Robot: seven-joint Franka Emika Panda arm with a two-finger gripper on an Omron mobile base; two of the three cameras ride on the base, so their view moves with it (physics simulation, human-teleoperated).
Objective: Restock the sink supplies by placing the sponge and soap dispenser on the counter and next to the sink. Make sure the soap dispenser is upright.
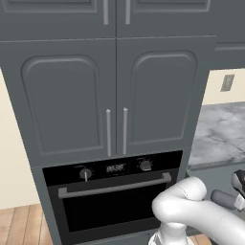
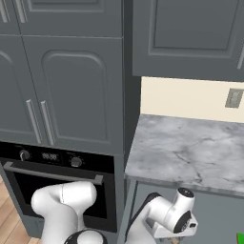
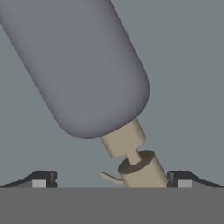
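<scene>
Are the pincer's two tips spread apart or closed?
Spread apart: the pincer has one tip at each side, with the soap dispenser's pump between them.

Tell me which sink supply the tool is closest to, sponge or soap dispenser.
The soap dispenser: its beige pump sits between the tips of the open tool. The green sponge is a sliver at the right base view's lower corner.

tabletop: grey-and-white veined marble slab (image 2: 190,152) to my right of the tall oven cabinet, above dark grey cabinet fronts; the stretch I see is bare stone.
grey surface under my hand: flat, plain (image 3: 188,65).
soap dispenser (image 3: 83,70): lies on its side there, beige pump toward me.
</scene>
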